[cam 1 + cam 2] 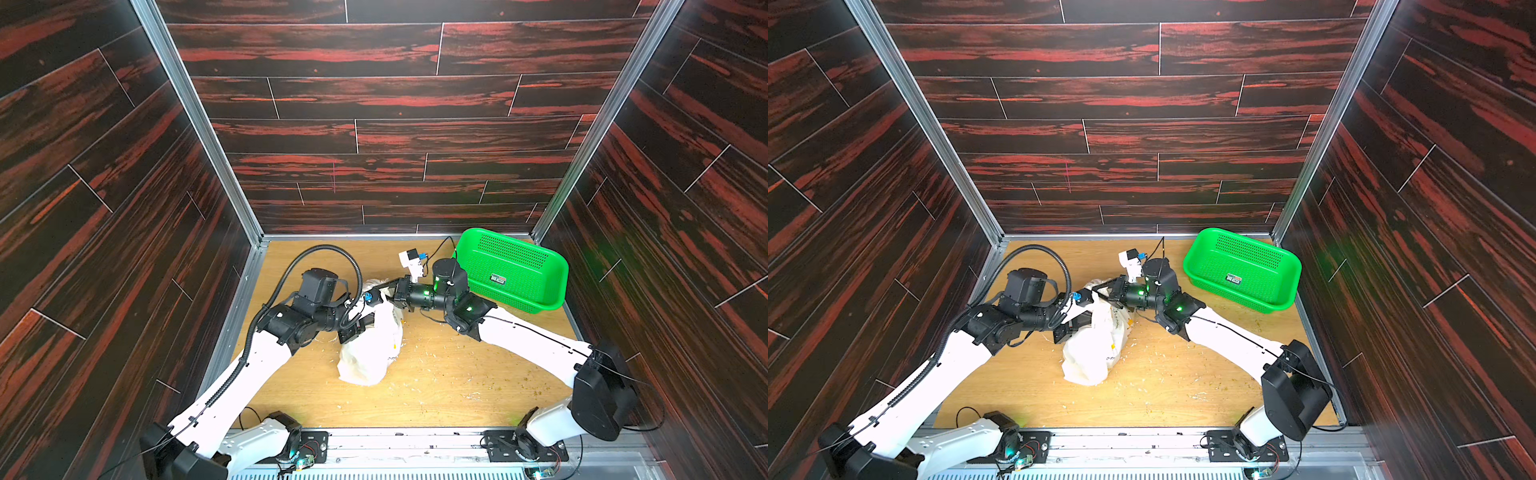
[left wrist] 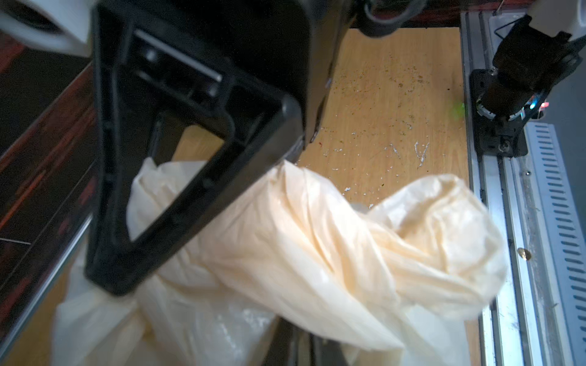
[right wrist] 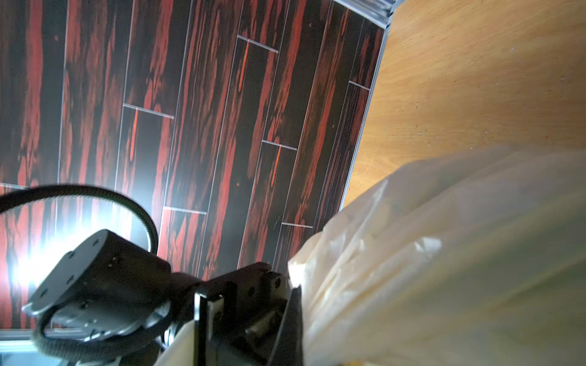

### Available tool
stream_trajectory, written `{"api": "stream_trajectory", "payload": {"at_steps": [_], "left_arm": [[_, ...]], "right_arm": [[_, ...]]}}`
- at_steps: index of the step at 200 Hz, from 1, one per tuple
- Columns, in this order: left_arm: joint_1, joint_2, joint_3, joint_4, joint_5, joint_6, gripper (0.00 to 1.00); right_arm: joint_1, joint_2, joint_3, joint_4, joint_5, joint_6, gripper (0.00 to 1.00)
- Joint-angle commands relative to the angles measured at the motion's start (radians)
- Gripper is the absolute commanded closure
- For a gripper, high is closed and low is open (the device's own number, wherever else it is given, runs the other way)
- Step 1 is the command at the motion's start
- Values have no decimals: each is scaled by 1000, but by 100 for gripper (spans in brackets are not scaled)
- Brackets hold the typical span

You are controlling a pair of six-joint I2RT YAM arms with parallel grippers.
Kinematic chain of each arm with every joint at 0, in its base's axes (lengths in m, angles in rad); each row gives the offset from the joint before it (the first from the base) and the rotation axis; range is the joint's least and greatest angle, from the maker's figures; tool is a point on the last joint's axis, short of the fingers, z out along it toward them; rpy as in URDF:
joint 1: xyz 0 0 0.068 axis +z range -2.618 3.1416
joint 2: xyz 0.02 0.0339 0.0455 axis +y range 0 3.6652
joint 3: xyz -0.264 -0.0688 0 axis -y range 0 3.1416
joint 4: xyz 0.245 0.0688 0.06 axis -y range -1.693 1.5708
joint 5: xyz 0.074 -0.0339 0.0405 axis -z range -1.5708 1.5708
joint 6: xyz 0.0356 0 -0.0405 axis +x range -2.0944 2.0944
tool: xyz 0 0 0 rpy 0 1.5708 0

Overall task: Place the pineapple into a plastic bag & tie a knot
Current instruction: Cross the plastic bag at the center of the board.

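At the far end of the plastic bag (image 1: 370, 353) — its length running back toward the bases — the right gripper (image 1: 384, 286) pinches the top; the left gripper (image 1: 376, 301) beside it is unreadable.

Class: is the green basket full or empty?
Empty: in both top views the green basket shows only its perforated floor and a sticker.

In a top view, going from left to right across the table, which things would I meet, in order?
First the left arm's elbow → plastic bag → green basket.
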Motion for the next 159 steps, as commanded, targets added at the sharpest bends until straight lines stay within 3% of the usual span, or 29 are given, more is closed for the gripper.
{"api": "stream_trajectory", "payload": {"at_steps": [1, 27, 47, 67, 96, 114, 134, 159], "left_arm": [[-6, -103, 1, 3, 22, -103, 73], [0, -176, 56, 8, -31, -255, 69], [11, -189, 123, 17, -205, -434, 65], [19, -133, 201, -35, -349, -595, 65], [19, -18, 301, -138, -405, -731, 65], [19, 40, 379, -226, -329, -781, 67], [10, 34, 355, -180, -244, -853, 73], [-18, -16, 292, -166, -188, -756, 79]], "right_arm": [[-17, -65, 36, 1, -104, -96, 100], [-50, -65, 80, -107, -175, -183, 100], [-62, -55, 126, -183, -220, -250, 100], [-61, -48, 159, -244, -253, -309, 100], [-62, -38, 200, -317, -280, -381, 98], [-62, -31, 223, -354, -276, -405, 98], [-62, -24, 217, -335, -272, -384, 98], [-62, -21, 194, -300, -266, -351, 97]]}}
